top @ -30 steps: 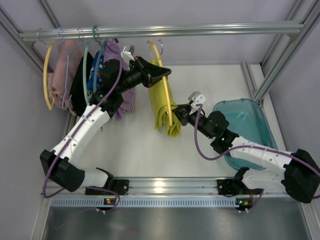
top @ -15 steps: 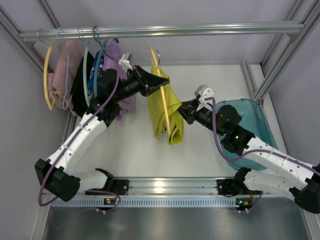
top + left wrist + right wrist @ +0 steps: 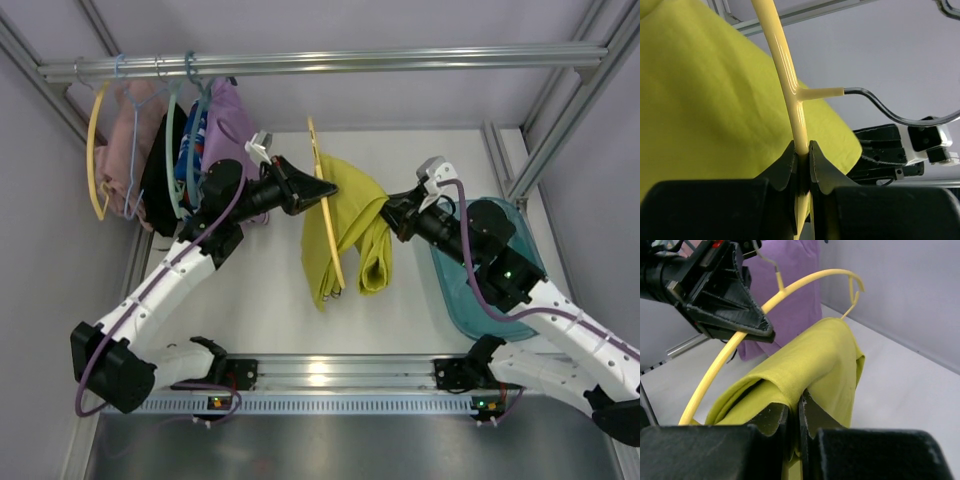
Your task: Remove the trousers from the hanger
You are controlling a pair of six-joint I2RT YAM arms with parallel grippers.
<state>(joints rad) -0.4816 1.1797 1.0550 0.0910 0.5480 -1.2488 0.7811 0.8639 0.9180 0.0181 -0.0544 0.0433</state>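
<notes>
Teal bin (image 3: 520,235) at 3 o'clock, sitting beneath right arm (image 3: 560,320). Left gripper (image 3: 801,150) pinching yellow hanger (image 3: 785,70); right gripper (image 3: 799,402) pinching yellow-green trousers (image 3: 815,365).

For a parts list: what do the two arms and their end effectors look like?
The left arm and right arm have white shells, black joints and a purple cable running alongside. The left end effector and right end effector have black, tapering fingers. A green light glows on the right arm.
</notes>
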